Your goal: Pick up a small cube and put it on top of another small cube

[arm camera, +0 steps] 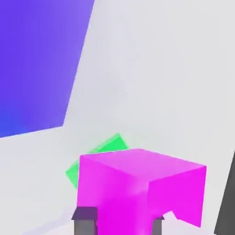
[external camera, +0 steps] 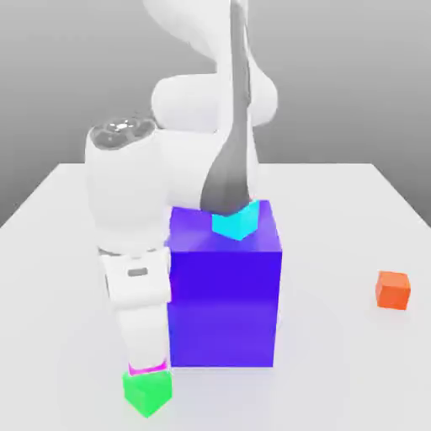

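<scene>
Gripper (arm camera: 121,219): clamped on the magenta cube (arm camera: 137,190), directly over the green cube (external camera: 146,391) near the table's (external camera: 353,370) front edge.
Blue-violet block (external camera: 223,295): just beside the stack, hemming its right.
Cyan cube (external camera: 235,220): atop the block.
Orange cube (external camera: 393,289): well apart, open tabletop around it.

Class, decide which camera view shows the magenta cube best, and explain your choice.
The hand view: the magenta cube sits large between the gripper fingers, three faces plain, with the green cube partly hidden behind it. The exterior view shows just a thin magenta strip under the arm, right above the green cube.
</scene>
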{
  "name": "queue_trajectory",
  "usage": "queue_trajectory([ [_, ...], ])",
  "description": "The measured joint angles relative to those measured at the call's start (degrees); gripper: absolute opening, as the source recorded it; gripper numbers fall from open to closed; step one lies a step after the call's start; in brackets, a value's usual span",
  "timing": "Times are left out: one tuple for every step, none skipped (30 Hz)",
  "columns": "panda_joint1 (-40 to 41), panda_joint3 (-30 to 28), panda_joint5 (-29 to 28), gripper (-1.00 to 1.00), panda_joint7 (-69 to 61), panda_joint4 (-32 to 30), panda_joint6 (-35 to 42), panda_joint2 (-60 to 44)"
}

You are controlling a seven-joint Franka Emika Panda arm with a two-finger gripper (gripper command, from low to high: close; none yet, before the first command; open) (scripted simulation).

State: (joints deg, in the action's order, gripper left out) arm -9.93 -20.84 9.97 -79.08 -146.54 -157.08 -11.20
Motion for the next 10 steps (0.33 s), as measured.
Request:
queue_trajectory([
  [0.70,0.93,1.31,-1.00,-0.94,0.05,-1.14,-1.37],
  [1.45,1.92,2.75,-1.00,-1.99,0.12,-2.23,-2.78],
  [1.84,2.43,3.49,1.00,-2.53,0.15,-2.81,-3.50],
  [1.84,2.42,3.49,1.00,-2.53,0.15,-2.81,-3.50],
  [1.83,2.42,3.49,1.00,-2.53,0.15,-2.81,-3.50],
  [1.83,2.42,3.49,1.00,-2.53,0.15,-2.80,-3.50],
  [1.83,2.42,3.49,1.00,-2.53,0.15,-2.80,-3.50],
  [1.82,2.42,3.49,1.00,-2.53,0.15,-2.81,-3.49],
  [2.02,2.67,3.87,1.00,-2.80,0.16,-3.13,-3.86],
  [1.64,2.22,3.42,1.00,-2.47,0.15,-2.72,-3.32],
])
